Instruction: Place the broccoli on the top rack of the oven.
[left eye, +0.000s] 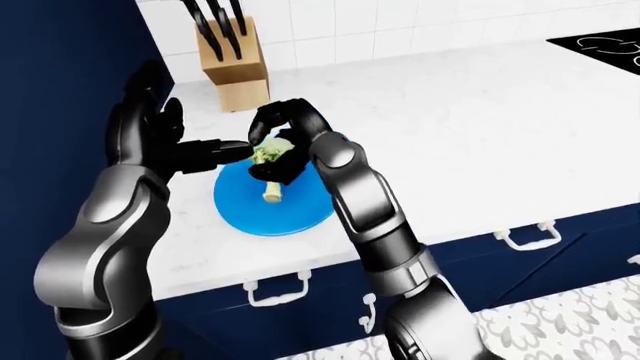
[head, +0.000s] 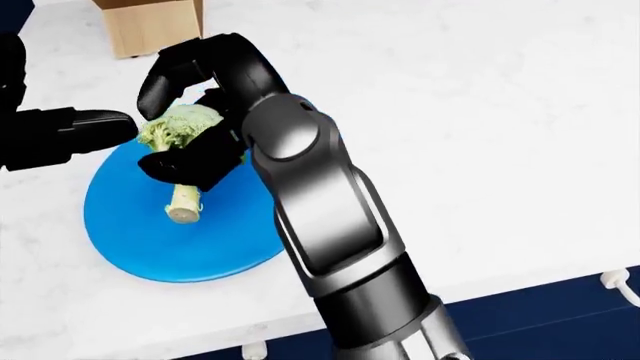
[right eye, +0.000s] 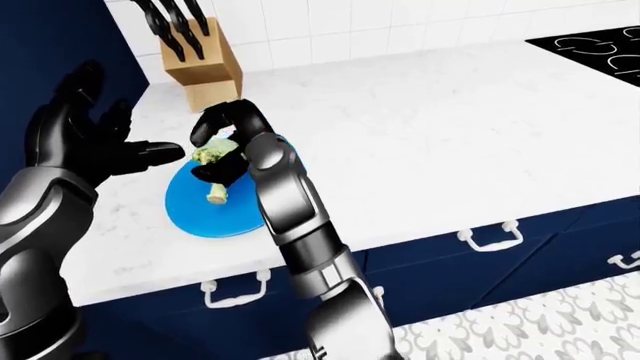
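Note:
The broccoli (head: 178, 127) has a green head and a pale stalk (head: 184, 204) that points down toward the blue plate (head: 140, 240) on the white counter. My right hand (head: 178, 124) is shut on the broccoli, with fingers over the head and the thumb under it, and holds it just above the plate. My left hand (right eye: 92, 147) hovers open at the left of the plate. One of its fingers (head: 85, 124) reaches toward the broccoli without touching it. No oven shows in any view.
A wooden knife block (left eye: 232, 64) stands on the counter (head: 480, 150) beyond the plate, against the tiled wall. A black cooktop (right eye: 600, 45) lies at the far right. Navy drawers with white handles (right eye: 485, 234) run below the counter edge. A dark cabinet wall fills the left.

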